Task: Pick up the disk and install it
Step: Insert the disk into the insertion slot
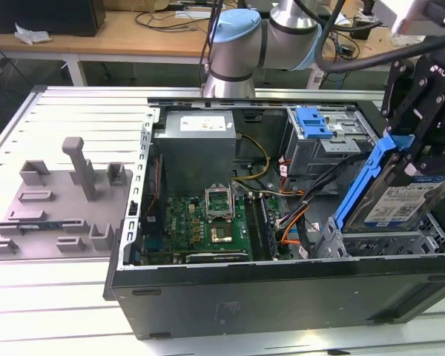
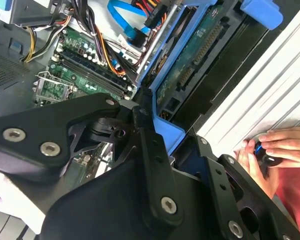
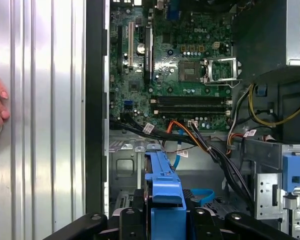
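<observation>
So the open computer case [image 1: 230,297] lies on its side on the ribbed metal table [image 1: 59,297] and it's pretty packed: the green motherboard [image 1: 200,219] sits across the floor of it, the grey power supply [image 1: 200,144] is in the far corner, and next to that is a perforated drive cage [image 1: 322,137] with a blue latch [image 1: 314,122] on top. At the near corner on the exterior view's right there's a silver bay [image 1: 389,241]. The disk [image 1: 397,200] hangs tilted right over that bay, label side facing the camera, blue carrier frame [image 1: 363,182] running along its upper edge. Its low end is down at the mouth of the bay, though whether it touches the metal can't be told. The gripper [image 1: 408,148] has its fingers clamped on the disk from above, pinching the blue frame. What's crowding things is the bundle of cables [image 1: 297,211], black, orange and yellow, running from the motherboard toward the cages and passing just beside the disk's low end. Off to the exterior view's left, a grey fixture plate [image 1: 55,200] with upright posts lies on the table, right beside the case. In the second wrist view a person's hands [image 2: 277,145] rest on the table outside the case wall, holding something small and dark
</observation>
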You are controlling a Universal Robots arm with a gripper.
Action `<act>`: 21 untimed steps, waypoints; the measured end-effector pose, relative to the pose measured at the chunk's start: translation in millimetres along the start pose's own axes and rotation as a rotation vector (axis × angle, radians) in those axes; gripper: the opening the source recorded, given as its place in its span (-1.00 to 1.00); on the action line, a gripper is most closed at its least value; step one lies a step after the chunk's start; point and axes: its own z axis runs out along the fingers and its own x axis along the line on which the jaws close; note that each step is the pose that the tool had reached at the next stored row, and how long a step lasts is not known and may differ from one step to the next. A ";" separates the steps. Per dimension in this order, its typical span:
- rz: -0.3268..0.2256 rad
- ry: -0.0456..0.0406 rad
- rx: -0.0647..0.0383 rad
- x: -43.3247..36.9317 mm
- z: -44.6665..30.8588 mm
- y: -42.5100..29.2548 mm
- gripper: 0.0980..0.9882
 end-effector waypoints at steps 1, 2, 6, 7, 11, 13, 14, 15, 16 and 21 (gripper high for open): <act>0.000 -0.0001 0.000 0.1 2.0 0.0 -0.39; 0.000 0.0003 0.000 0.2 4.4 -0.1 -0.39; 0.000 0.0004 0.000 0.5 15.0 -0.2 -0.39; 0.000 0.0004 0.000 0.6 17.0 -0.2 -0.39; 0.000 0.0005 0.000 1.1 27.8 -0.3 -0.39; 0.000 0.0003 0.000 1.5 32.6 -0.3 -0.39; 0.000 0.0004 0.000 1.8 34.3 -0.2 -0.39; 0.000 0.0004 0.000 1.9 36.2 -0.1 -0.39; 0.000 0.0005 0.000 2.1 38.0 0.1 -0.37; -0.001 0.0005 0.000 3.4 40.7 0.4 0.05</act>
